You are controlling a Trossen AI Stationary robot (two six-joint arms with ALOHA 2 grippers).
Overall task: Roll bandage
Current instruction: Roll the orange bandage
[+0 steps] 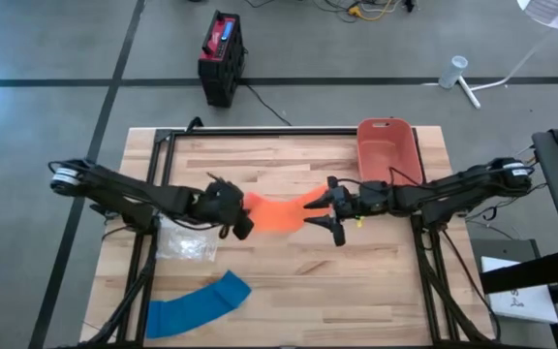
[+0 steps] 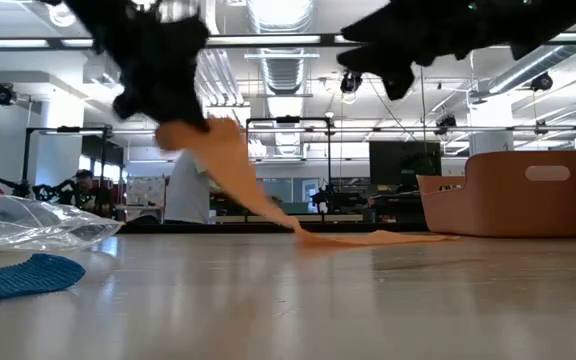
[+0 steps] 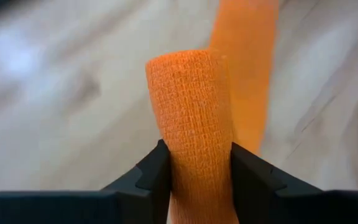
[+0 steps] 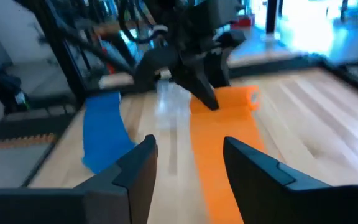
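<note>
An orange bandage (image 1: 279, 211) stretches across the middle of the wooden table. Its left end is raised in my left gripper (image 1: 238, 221), which is shut on it. From there the strip slopes down (image 2: 253, 195), and its right part (image 2: 378, 238) lies flat on the table. My right gripper (image 1: 333, 221) hovers open above that right part, high off the table (image 2: 398, 65). In the right wrist view the strip (image 4: 216, 162) runs beneath the gap between its fingers, which touch nothing. My left gripper pinches the bandage's rolled-over left end (image 3: 199, 167) between its two fingers, which press on its two sides. The fingers slant down from the table's left. That end (image 4: 246, 97) is lifted clear. The strip runs down from it, fairly straight, to the table.
A blue bandage (image 1: 198, 305) lies near the front left corner, with a clear plastic bag (image 1: 187, 242) just behind it. A red-brown bin (image 1: 386, 147) stands at the back right. Bare wood lies in front of the orange strip.
</note>
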